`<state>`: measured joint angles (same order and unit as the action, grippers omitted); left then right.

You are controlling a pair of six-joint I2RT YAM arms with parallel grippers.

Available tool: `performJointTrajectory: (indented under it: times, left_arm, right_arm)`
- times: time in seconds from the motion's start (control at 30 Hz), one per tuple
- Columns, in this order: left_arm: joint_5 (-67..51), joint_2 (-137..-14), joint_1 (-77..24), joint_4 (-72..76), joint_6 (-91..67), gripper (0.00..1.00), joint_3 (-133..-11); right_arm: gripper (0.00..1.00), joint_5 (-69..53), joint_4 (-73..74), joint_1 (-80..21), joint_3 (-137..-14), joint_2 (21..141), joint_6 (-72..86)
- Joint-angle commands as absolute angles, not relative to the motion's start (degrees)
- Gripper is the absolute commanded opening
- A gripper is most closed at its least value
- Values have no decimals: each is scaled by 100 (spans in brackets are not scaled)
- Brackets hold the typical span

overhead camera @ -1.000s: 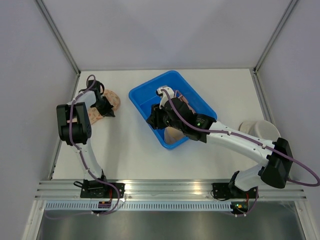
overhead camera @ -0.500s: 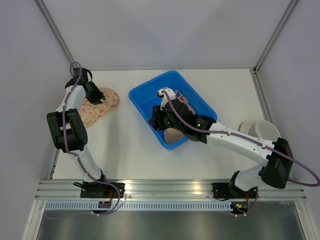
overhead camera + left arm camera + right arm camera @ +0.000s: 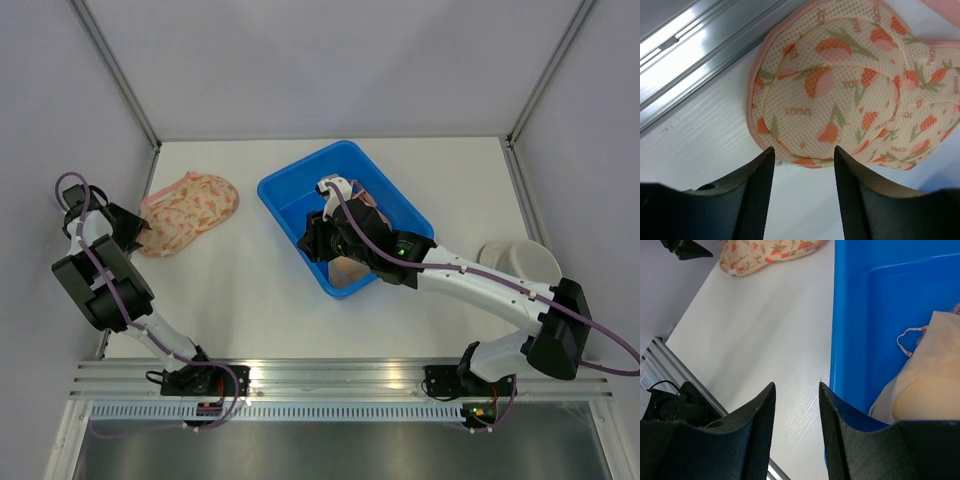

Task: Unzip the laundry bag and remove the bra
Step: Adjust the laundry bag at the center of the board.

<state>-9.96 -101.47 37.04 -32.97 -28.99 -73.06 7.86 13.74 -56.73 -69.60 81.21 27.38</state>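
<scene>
The laundry bag [image 3: 187, 211], peach mesh with orange flowers, lies flat at the table's far left; it also shows in the left wrist view [image 3: 850, 90] and in the right wrist view [image 3: 765, 252]. My left gripper [image 3: 137, 234] sits just left of the bag, open and apart from it [image 3: 804, 155]. A beige bra [image 3: 927, 385] with a thin strap lies in the blue bin [image 3: 285, 190], partly hidden under my right arm [image 3: 350, 270]. My right gripper [image 3: 796, 387] hovers open over the bin's left wall [image 3: 855, 315] with nothing between its fingers.
An aluminium rail [image 3: 690, 55] runs along the table's left edge, close behind the bag. A pale rounded object [image 3: 520, 258] sits at the right side. Grey enclosure walls close the table on three sides.
My left gripper has opened, let go of the laundry bag and drawn back to the left. The bag now lies flat. The right arm has barely moved.
</scene>
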Motion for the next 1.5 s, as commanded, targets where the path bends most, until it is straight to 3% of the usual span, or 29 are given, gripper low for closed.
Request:
performJointTrajectory:
  times: [0.0, 0.47, 1.07, 1.47]
  left_arm:
    - [-1301, -10362, 4263, -3516, -3463, 57, -6838]
    - [-1354, -10477, 4157, -2742, -3542, 57, -5924]
    - [-1116, -10020, 2972, -2707, -3858, 49, -5459]
    - [-1055, -9475, 2312, -2593, -4113, 51, -4799]
  right_arm:
    - [46, 835, 1186, -5660, -6891, 7937, 2584]
    - [47, 800, 1143, -5643, -6952, 8077, 2531]
    - [47, 791, 1204, -5643, -7049, 7963, 2593]
    - [53, 1221, 1635, -5651, -7751, 8464, 3848]
